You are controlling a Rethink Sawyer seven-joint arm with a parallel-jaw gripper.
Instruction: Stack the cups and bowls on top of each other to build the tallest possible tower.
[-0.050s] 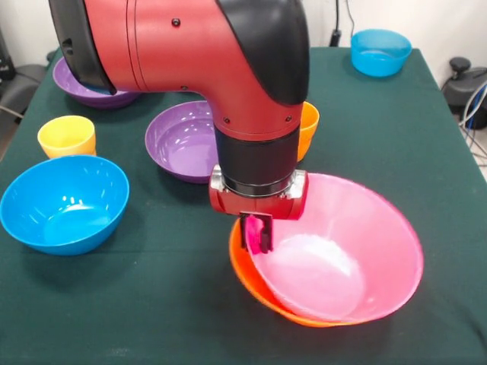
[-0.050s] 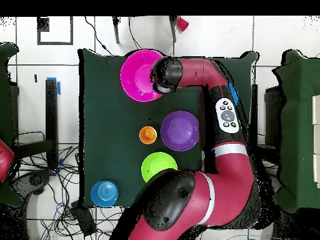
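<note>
On the dark green table (image 1: 152, 319), seen from the front, a purple bowl (image 1: 87, 93) sits far left, half hidden under the red arm (image 1: 175, 46). Just in front of it stand a yellow cup (image 1: 67, 135) and a light blue bowl (image 1: 65, 201). All three are upright, separate and untouched, so they look like stock waiting to go onto the pile.

A second purple bowl (image 1: 181, 141) lies near the middle, also loose. An orange cup (image 1: 309, 129) peeks out from behind the arm's wrist.

The gripper (image 1: 257, 232) hangs straight down at the left rim of the pink bowl (image 1: 342, 255). It is clamped on that rim.

The pink bowl rests inside the orange bowl (image 1: 255, 287), tipped rather than seated flat. The orange one shows only as a crescent along its left and lower edge. These two are the whole tower for now, and starting with the widest bowls as the base seems sensible. The tilt probably means the pink bowl is not fully settled.

Far right at the back stands another light blue bowl (image 1: 380, 52).

The overhead view adds a green bowl (image 2: 159, 166), which the arm blocks completely from the front. It also confirms that the orange cup (image 2: 147, 134) stands clear beside the purple bowl (image 2: 180, 130). It loses more than it adds. The arm covers the yellow cup and that side's bowls, and the pink bowl (image 2: 140, 75) hides the orange one beneath it.
</note>
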